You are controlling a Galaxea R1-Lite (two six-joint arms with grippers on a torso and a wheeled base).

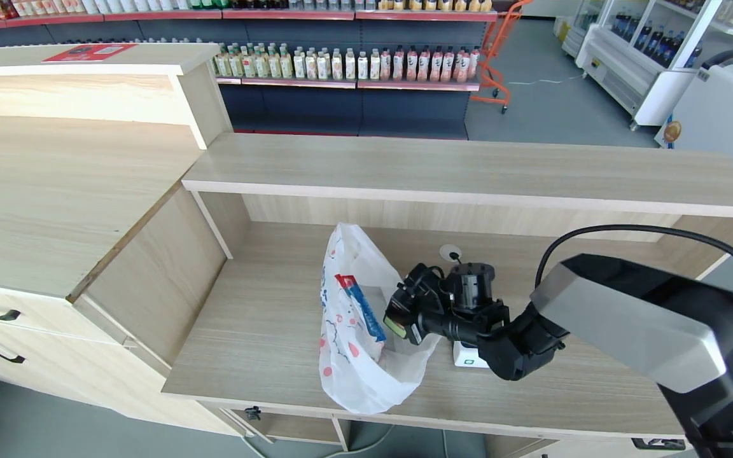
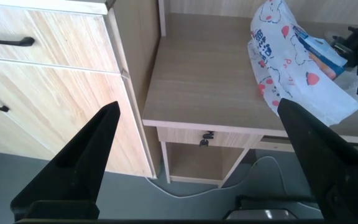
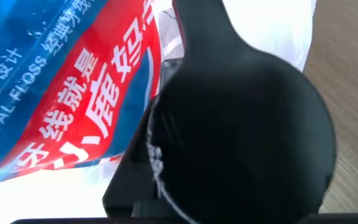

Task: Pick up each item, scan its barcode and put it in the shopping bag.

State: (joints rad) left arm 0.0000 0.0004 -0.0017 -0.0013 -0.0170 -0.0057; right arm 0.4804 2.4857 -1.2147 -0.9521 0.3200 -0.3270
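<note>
Standing at the front edge of the desk surface (image 1: 265, 324), somewhat left of its middle, the shopping bag (image 1: 341, 372) is white plastic with red and blue marks, its mouth open toward the right side; inside it, leaning against the bag's left wall, a blue-and-red pack (image 1: 359, 304) sits tilted, its top end higher and toward the back; the right gripper (image 1: 395, 318) is at the bag's mouth, just beside the pack, with its arm coming in low from the right front corner; in the right wrist view the pack's printed face lies close against the gripper, it is partly open, most likely closed on something, yet whether it has hold of the pack, I cannot tell; a small white device (image 1: 468, 357) rests on the surface just right of the bag, near the front edge, partly covered by the right arm; a round cable hole (image 1: 450, 252) lies near the back edge, behind the gripper; the left gripper (image 2: 197, 106) hangs off the front left corner of the surface, over the floor and beside the drawers (image 2: 42, 74), its jaws spread wide with nothing between them
</note>
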